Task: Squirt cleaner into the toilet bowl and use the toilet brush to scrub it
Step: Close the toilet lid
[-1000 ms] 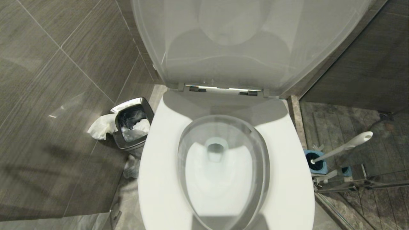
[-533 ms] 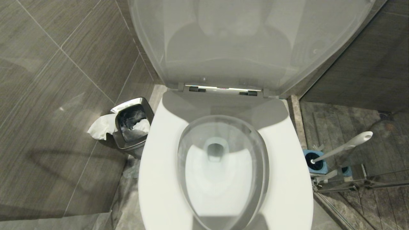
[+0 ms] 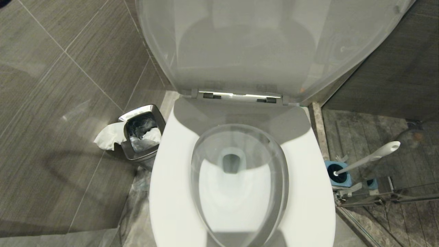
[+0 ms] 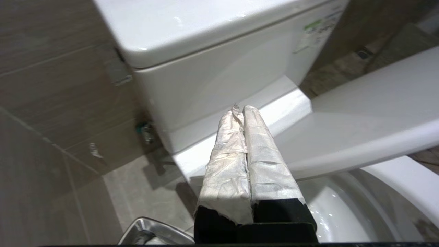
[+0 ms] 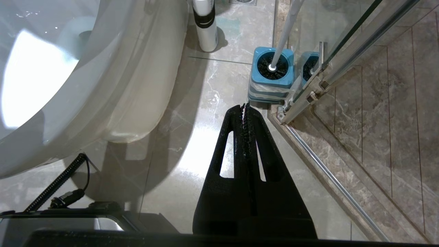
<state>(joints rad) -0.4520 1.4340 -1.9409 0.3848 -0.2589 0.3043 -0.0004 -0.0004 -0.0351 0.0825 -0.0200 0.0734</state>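
The bowl (image 3: 240, 178) is sitting open at the middle of the head view, lid up. The brush (image 3: 368, 158) is standing in its blue holder (image 3: 339, 175) on the floor at the bowl's 3 o'clock, handle leaning up toward 2 o'clock. The right gripper (image 5: 245, 107) is hanging over the floor with jaws pressed together, holding nothing; in its own view the holder is lying just ahead at 12 o'clock. The left gripper (image 4: 240, 109), jaws likewise pressed together and empty, is pointing at the tank (image 4: 219, 68) across the bowl. The right arm is looking nearer to the brush.
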